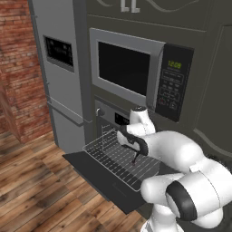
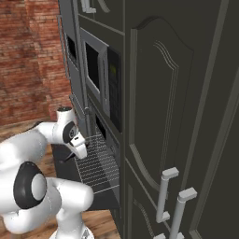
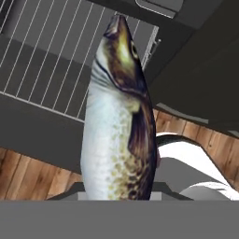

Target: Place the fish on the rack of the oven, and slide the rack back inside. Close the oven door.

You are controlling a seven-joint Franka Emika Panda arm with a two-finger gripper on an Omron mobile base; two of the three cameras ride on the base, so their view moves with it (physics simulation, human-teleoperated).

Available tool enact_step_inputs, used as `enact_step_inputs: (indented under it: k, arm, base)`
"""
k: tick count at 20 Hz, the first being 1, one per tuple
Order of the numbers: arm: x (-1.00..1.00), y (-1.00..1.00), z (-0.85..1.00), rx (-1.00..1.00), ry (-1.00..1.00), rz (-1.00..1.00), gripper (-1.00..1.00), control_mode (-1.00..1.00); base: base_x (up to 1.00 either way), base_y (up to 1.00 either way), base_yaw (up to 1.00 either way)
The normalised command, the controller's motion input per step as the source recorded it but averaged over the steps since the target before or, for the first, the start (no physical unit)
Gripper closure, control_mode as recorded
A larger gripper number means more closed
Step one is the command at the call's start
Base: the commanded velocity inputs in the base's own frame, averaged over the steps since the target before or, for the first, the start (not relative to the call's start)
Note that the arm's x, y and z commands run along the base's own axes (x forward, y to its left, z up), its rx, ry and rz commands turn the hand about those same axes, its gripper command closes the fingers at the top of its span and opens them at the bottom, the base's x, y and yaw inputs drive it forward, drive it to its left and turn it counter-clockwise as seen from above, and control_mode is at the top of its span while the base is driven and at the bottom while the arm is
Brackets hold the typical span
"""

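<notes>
My gripper [image 1: 134, 152] hangs over the pulled-out rack [image 1: 111, 159] and is shut on the fish [image 1: 135, 157], which dangles just above the wires. Up close in the hand view, the fish [image 3: 119, 121] is silvery-white with a brown mottled back, and its head points toward the rack [image 3: 42, 60]. The oven door [image 1: 93, 176] lies open and flat under the rack. The oven [image 1: 112, 116] shows its control strip and a knob above the opening. From the right side, the gripper [image 2: 74, 151] sits over the rack [image 2: 98, 163], with the oven door [image 2: 63, 163] below it.
A silver-framed microwave [image 1: 136, 68] sits right above the oven. A grey fridge [image 1: 61, 72] stands to the left, and a tall dark cabinet [image 2: 177, 116] with silver handles to the right. Wooden floor [image 1: 36, 190] lies around the open door, with a brick wall [image 1: 16, 59] at far left.
</notes>
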Motion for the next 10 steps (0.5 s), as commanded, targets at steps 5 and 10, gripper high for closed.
enact_step_inputs:
  k: [5,10]
  arm:
    - [0.48,0.0,-0.44,0.0,0.09,0.0,1.0,-1.0]
    - [0.51,0.0,-0.44,0.0,0.09,0.0,1.0,-1.0]
  base:
    - [0.0,0.0,0.0]
    - [0.0,0.0,0.0]
